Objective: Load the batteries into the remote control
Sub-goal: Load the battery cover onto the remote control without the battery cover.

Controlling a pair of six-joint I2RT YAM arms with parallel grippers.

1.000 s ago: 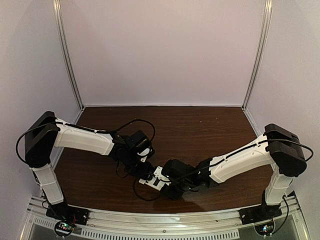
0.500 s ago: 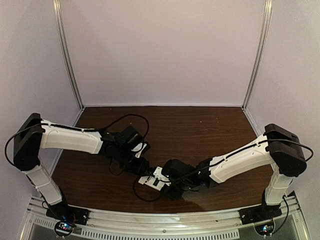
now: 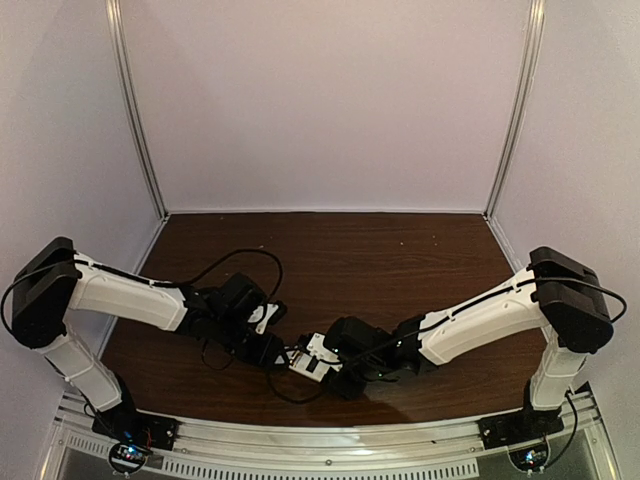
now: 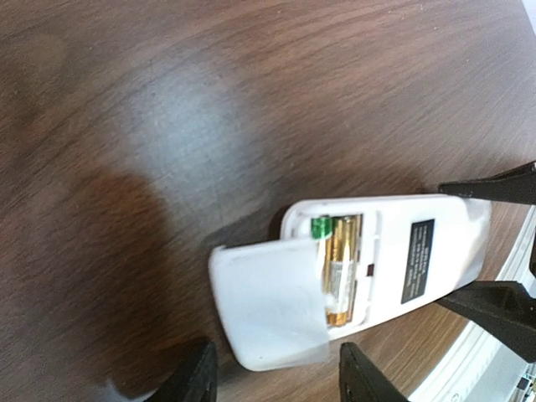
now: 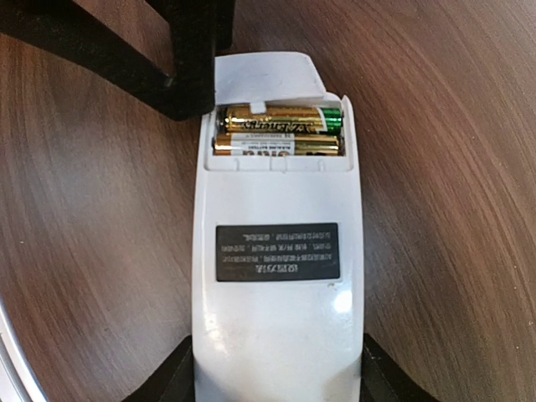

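The white remote control (image 5: 276, 318) lies back-up on the wooden table, and it also shows in the top view (image 3: 310, 362). My right gripper (image 5: 276, 373) is shut on its sides. Two gold batteries (image 5: 280, 120) (image 5: 276, 145) lie side by side in the open recess, and they also show in the left wrist view (image 4: 342, 268). A loose white battery cover (image 4: 268, 306) lies tilted over the recess end. My left gripper (image 4: 272, 377) is open, with its fingers either side of the cover and a small gap to it. Its black fingers (image 5: 188, 75) show beside the cover (image 5: 266, 75).
The metal front rail (image 3: 320, 445) runs in front of the remote's near side. Black cables (image 3: 240, 262) loop from the left arm over the table. Pale walls enclose the back and sides.
The left arm has sunk lower and swung out to the left. Its gripper stays at the remote's cover end. The right arm and the remote have not moved.
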